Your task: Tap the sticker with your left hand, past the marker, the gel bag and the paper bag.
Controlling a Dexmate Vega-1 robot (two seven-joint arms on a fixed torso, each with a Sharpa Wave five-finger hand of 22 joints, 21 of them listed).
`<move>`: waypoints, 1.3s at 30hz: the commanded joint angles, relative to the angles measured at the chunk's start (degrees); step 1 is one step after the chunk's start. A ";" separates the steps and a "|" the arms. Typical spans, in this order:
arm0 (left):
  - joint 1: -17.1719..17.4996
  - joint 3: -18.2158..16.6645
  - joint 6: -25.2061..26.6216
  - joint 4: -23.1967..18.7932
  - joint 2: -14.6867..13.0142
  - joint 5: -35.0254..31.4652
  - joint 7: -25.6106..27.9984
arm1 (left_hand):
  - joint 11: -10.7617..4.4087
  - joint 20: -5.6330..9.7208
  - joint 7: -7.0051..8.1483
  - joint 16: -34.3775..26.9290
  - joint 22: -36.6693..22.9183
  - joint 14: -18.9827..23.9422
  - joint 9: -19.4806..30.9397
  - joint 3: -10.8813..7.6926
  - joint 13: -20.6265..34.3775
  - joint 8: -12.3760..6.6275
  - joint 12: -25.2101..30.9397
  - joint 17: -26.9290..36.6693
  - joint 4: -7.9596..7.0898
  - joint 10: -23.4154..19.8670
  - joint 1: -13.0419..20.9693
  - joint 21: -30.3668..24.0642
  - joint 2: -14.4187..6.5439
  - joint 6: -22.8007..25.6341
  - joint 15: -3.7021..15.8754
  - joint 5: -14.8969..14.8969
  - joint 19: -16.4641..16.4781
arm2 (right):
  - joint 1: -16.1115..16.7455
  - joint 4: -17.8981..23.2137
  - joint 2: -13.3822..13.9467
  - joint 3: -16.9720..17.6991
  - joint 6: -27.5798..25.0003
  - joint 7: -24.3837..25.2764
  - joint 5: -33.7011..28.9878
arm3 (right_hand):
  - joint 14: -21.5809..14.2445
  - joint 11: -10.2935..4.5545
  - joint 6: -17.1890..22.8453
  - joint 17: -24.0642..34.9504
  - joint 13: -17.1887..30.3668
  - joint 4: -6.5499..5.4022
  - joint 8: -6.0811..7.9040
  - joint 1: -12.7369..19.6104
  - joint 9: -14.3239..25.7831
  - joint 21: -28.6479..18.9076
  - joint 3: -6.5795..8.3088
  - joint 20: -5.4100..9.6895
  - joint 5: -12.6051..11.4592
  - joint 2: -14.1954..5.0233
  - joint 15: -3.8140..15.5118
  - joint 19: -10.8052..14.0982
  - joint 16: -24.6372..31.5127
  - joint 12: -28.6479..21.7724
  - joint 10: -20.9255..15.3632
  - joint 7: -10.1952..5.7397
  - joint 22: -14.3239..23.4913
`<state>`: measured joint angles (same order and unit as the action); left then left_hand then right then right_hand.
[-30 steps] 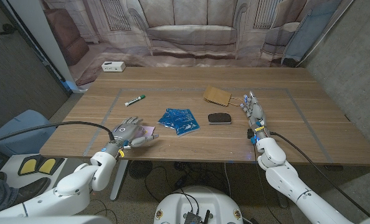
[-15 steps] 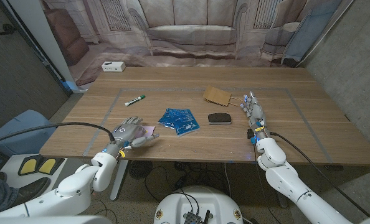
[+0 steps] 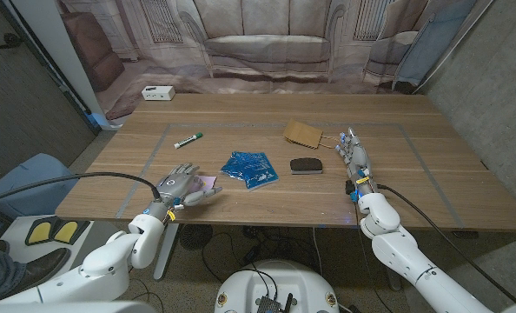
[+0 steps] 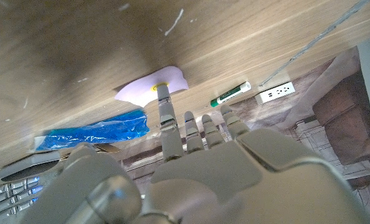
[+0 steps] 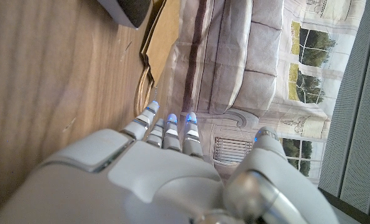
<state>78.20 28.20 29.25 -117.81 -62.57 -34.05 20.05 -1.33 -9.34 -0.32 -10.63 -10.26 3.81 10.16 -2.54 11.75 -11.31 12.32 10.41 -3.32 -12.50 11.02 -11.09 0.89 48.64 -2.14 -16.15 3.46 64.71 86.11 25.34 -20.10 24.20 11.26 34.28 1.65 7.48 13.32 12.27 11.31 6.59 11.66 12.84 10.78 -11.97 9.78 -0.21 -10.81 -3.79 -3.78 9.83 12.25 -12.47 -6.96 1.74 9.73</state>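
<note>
One fingertip of the left hand touches the pale pink, irregular paper sticker on its yellow-ringed centre, the other fingers spread and holding nothing. That ring shows in the left wrist view, while the head view shows the sticker as a pink patch just beyond the fingers. Further out lie the crinkled blue gel bag, the green marker and the brown paper bag — beside it the right hand, fingers straight, empty.

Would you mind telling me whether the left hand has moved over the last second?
No. The left hand sits over the sticker, same spot relative to the gel bag.
</note>
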 commanded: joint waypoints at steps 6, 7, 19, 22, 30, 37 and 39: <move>1.86 -1.20 1.62 -2.27 -1.66 1.55 2.06 | 0.17 -0.07 0.56 -0.40 -0.29 0.57 0.19 0.20 -0.09 -0.35 0.33 0.11 0.10 -0.50 0.26 -0.34 -0.73 1.00 0.16 -0.46 -0.30 | 0.28 0.81 0.76 0.05 -0.41 -0.51 0.11 | -0.12 -0.05 0.29 0.09 0.27 0.22 -0.16 -0.10 0.31 0.05 -0.19 -0.26 0.05 -0.17 -0.52 0.46 -0.22 0.34 -0.36 0.06 0.23; 1.88 -1.23 1.66 -2.33 -1.73 1.49 2.17 | 0.18 -0.06 0.55 -0.40 -0.29 0.60 0.19 0.20 -0.09 -0.33 0.35 0.11 0.10 -0.55 0.28 -0.35 -0.75 0.97 0.14 -0.47 -0.29 | 0.29 0.84 0.75 0.06 -0.40 -0.55 0.17 | -0.15 -0.10 0.29 0.09 0.27 0.22 -0.17 -0.10 0.31 0.06 -0.19 -0.26 0.05 -0.17 -0.55 0.46 -0.21 0.34 -0.37 0.08 0.23; 2.18 -1.56 2.07 -2.48 -1.86 0.99 3.62 | 0.11 -0.10 0.39 -0.47 -0.28 0.89 0.19 0.20 -0.10 -0.21 0.53 0.10 0.17 -0.98 0.51 -0.41 -0.96 1.00 0.29 -0.48 -0.21 | 1.03 1.30 0.92 0.21 -0.48 -0.27 0.31 | -0.16 -0.14 0.27 0.09 0.28 0.24 -0.19 -0.11 0.31 0.15 -0.21 -0.24 0.05 -0.18 -0.54 0.47 -0.21 0.38 -0.31 0.00 0.23; 2.26 -1.69 2.10 -2.43 -1.81 0.94 4.05 | 0.13 -0.17 0.48 -0.50 -0.28 1.02 0.19 0.19 -0.10 -0.12 0.56 0.09 0.20 -1.05 0.60 -0.44 -1.04 0.85 0.32 -0.48 -0.13 | 1.04 1.29 0.97 0.19 -0.52 -0.30 0.28 | -0.09 -0.13 0.26 0.09 0.28 0.25 -0.20 -0.10 0.31 0.18 -0.21 -0.25 0.05 -0.18 -0.57 0.46 -0.24 0.39 -0.32 -0.03 0.23; 2.22 -1.89 2.20 -2.46 -1.71 0.98 4.35 | 0.27 -0.14 0.85 -0.49 -0.28 1.19 0.21 0.14 -0.10 0.46 0.54 0.08 0.29 -1.01 0.91 -0.48 -1.31 -0.52 0.31 -0.46 -0.03 | 0.85 1.24 0.73 0.10 -0.41 -0.20 0.19 | -0.07 -0.18 0.20 0.09 0.28 0.26 -0.23 -0.14 0.32 0.25 -0.24 -0.22 0.05 -0.17 -0.63 0.44 -0.25 0.38 -0.35 -0.06 0.24; 2.10 -2.00 1.86 -2.22 -1.56 1.03 4.81 | 0.20 -0.22 1.56 -0.48 -0.27 1.30 0.22 0.06 -0.09 0.60 0.56 0.08 0.37 -1.06 1.17 -0.49 -1.58 -1.09 0.27 -0.43 -0.01 | 0.73 1.07 0.51 0.06 -0.23 -0.08 0.08 | -0.07 -0.18 0.21 0.09 0.29 0.27 -0.23 -0.14 0.32 0.30 -0.26 -0.25 0.05 -0.17 -0.65 0.43 -0.25 0.42 -0.28 0.04 0.24; 2.09 -2.02 1.76 -2.20 -1.46 0.96 5.06 | 0.19 -0.23 1.63 -0.48 -0.27 1.34 0.22 0.03 -0.09 0.60 0.56 0.08 0.39 -1.07 1.23 -0.50 -1.64 -1.11 0.26 -0.42 0.01 | 0.76 1.16 0.49 0.10 -0.37 0.16 0.06 | -0.02 -0.18 0.20 0.09 0.29 0.28 -0.24 -0.14 0.32 0.30 -0.26 -0.24 0.05 -0.17 -0.65 0.44 -0.27 0.41 -0.32 0.01 0.24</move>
<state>80.37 26.49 31.33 -120.17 -64.30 -32.90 24.14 -1.33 -9.34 1.01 -10.63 -10.26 4.62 10.38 -2.34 11.46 -10.76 12.32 10.41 -3.04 -13.12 11.93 -11.09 -0.01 47.26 -1.94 -16.15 3.46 65.56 87.31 26.10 -19.96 23.76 11.03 34.49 1.65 7.47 13.31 12.27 11.31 6.82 11.43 12.84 10.78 -11.98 9.55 -0.21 -10.81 -3.79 -3.77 9.83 12.25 -11.98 -6.96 1.74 9.73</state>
